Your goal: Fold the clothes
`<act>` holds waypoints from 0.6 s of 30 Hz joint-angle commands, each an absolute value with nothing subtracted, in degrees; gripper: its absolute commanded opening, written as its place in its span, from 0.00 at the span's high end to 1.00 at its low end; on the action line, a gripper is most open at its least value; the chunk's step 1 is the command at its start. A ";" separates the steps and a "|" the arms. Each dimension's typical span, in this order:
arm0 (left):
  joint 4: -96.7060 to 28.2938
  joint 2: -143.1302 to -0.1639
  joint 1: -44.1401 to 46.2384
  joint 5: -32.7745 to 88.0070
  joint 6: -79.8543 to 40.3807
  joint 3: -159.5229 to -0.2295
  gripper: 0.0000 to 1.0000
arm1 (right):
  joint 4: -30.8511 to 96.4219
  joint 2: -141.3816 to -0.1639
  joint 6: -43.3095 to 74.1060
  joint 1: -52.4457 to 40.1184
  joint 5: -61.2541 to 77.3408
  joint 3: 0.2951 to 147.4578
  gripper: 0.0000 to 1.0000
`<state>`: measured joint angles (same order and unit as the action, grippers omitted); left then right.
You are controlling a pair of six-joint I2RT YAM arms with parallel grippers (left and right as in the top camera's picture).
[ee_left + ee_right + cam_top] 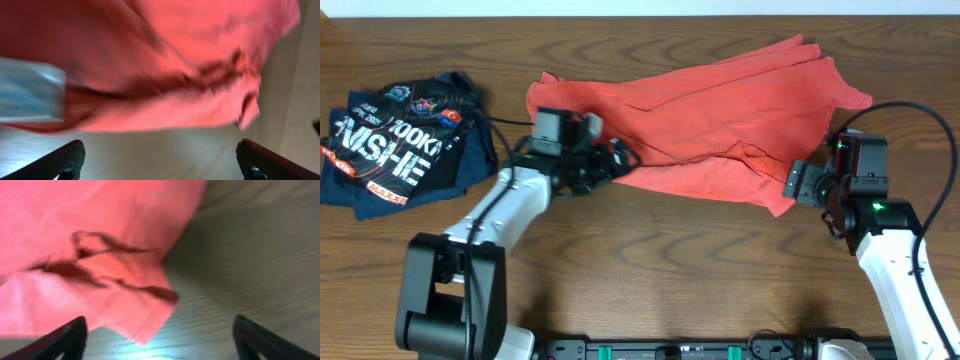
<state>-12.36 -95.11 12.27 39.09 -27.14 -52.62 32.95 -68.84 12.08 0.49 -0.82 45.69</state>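
The clothes, a coral-red T-shirt, lie crumpled and partly spread across the upper middle of the table. My left gripper is at its lower left edge. In the left wrist view the gripper is open wide over bare wood, and the red cloth hangs just beyond the fingertips. My right gripper is at the shirt's lower right corner. In the right wrist view it is open, and the hemmed corner reaches down between the fingers without touching them.
A dark navy garment with white and orange lettering lies bunched at the far left. Bare wooden tabletop runs along the front between the two arms. A black cable loops over the right arm.
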 commanded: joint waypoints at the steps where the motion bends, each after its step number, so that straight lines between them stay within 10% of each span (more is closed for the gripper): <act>1: -13.04 -94.63 16.14 39.92 -26.61 -51.75 0.02 | 33.69 -69.21 3.55 0.67 9.87 45.95 0.16; 18: -20.23 -94.61 19.00 35.29 -26.59 -51.77 0.02 | 18.20 -88.47 -2.83 -9.19 9.69 45.95 0.22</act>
